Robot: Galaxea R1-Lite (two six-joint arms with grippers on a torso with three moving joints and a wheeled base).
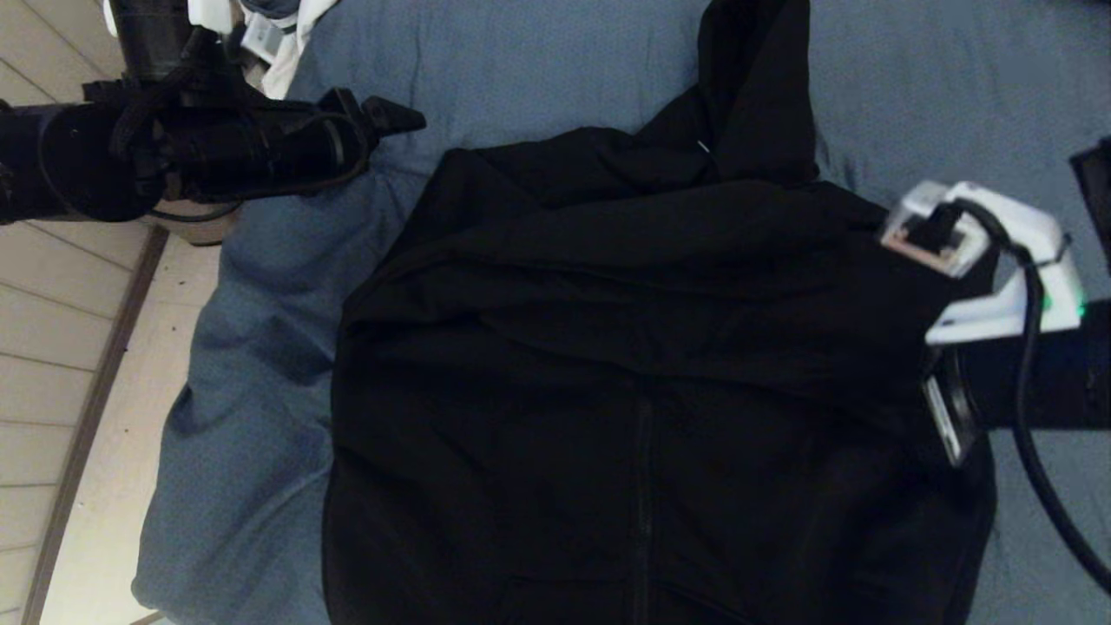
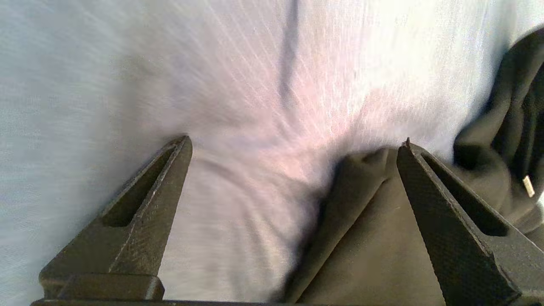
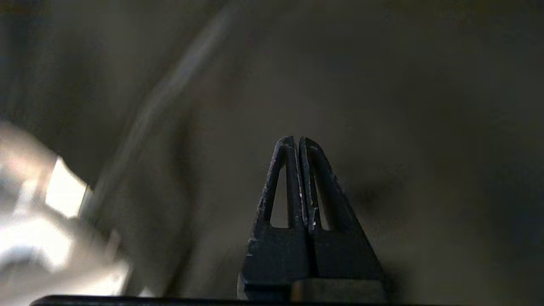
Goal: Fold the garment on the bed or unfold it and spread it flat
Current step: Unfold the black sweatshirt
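Below us, seen from our head camera, the garment, a large black hoodie, lies spread across the bed, whose blue-grey sheet shows around it on the far side and to both left and right. We can make out its front zipper running down the middle toward the near edge, and one long dark part of it, a sleeve or the hood, we cannot tell which, stretches away toward the far side of the mattress. Our left gripper hangs above the sheet near the bed's left edge, just beside the hoodie's far left corner; in the left wrist view its fingers stand wide apart and released, with pale sheet and a fold of black cloth between them, gripping nothing. Our right gripper is over the hoodie's right side, and from the head view we see its white wrist housing and a black cable against the dark fabric. In the right wrist view its two fingers are clenched tight together, dark cloth filling the background, and nothing is visibly caught between them. Pale floor tiles lie beyond the bed's left edge.
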